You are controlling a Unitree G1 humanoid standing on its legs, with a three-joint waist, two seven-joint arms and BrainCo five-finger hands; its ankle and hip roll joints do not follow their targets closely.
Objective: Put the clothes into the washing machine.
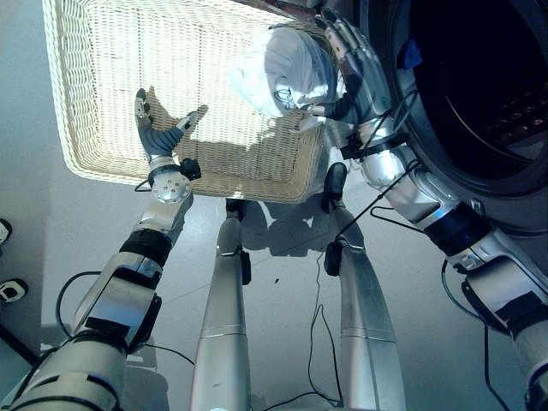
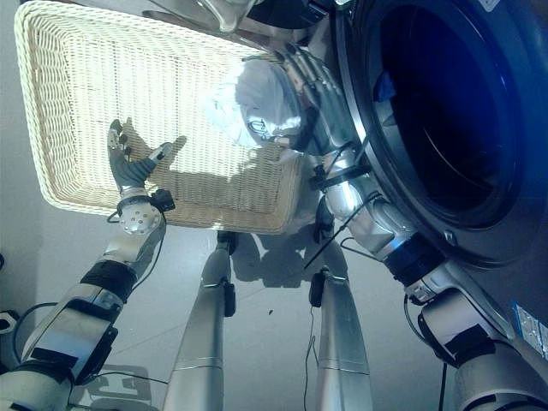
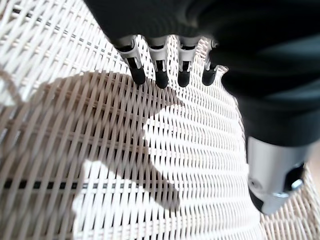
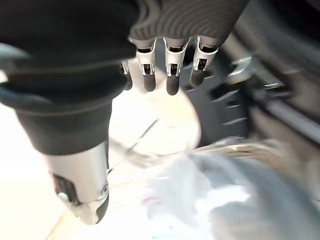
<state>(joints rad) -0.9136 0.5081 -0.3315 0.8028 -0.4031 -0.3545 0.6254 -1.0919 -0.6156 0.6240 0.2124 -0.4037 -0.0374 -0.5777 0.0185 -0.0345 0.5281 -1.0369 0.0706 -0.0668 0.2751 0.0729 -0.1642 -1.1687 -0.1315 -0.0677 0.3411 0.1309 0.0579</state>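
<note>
The task looks to be in its last stretch. The wicker laundry basket [image 1: 103, 103] shows bare weave across its floor, and the one garment in sight, a bundle of white cloth [image 1: 287, 73], is beside the right hand [image 1: 347, 51], whose fingers are open and straight alongside the bundle, not gripping it. The bundle lies in the basket's corner nearest the washing machine [image 2: 479, 128], just beside the round door opening [image 2: 437, 111], but not yet through it. A scrap of blue [image 2: 384, 86] shows at the opening's near edge past the hand, maybe an item already loaded, though that cannot be told for certain. What remains, by my judgement, is to grip the bundle, swing it sideways through the opening and let it go inside the drum.

The cloth is wadded into a rough ball, so it has no clear long axis; it bulges slightly away from the palm toward the basket's middle, with a loose fold lying below the hand.

The left hand [image 1: 158, 128] hovers over the basket's woven floor, fingers spread and straight, holding nothing.
</note>
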